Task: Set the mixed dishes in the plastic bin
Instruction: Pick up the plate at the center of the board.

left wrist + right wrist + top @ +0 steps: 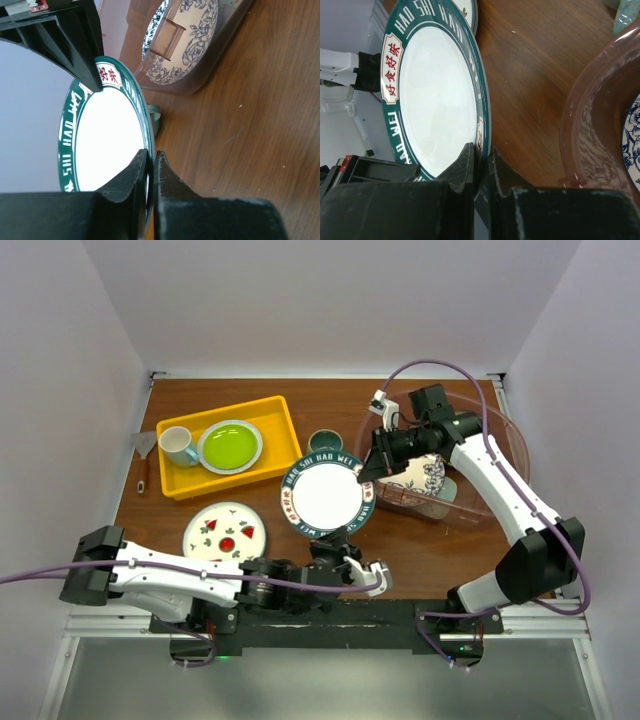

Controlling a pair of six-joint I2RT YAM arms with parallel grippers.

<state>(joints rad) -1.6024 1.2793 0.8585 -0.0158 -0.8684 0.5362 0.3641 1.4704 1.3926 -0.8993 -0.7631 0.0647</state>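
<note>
A white plate with a dark green lettered rim is held above the table just left of the plastic bin. My left gripper is shut on its near edge, as the left wrist view shows. My right gripper is shut on its far right edge, as the right wrist view shows. A blue-patterned plate lies inside the bin. A white plate with red marks lies on the table at the front left. A grey-green mug stands behind the held plate.
A shallow yellow tray at the back left holds a pale mug and a green dish. A small spatula lies left of it. The bin's pink rim stands close to the right of the held plate.
</note>
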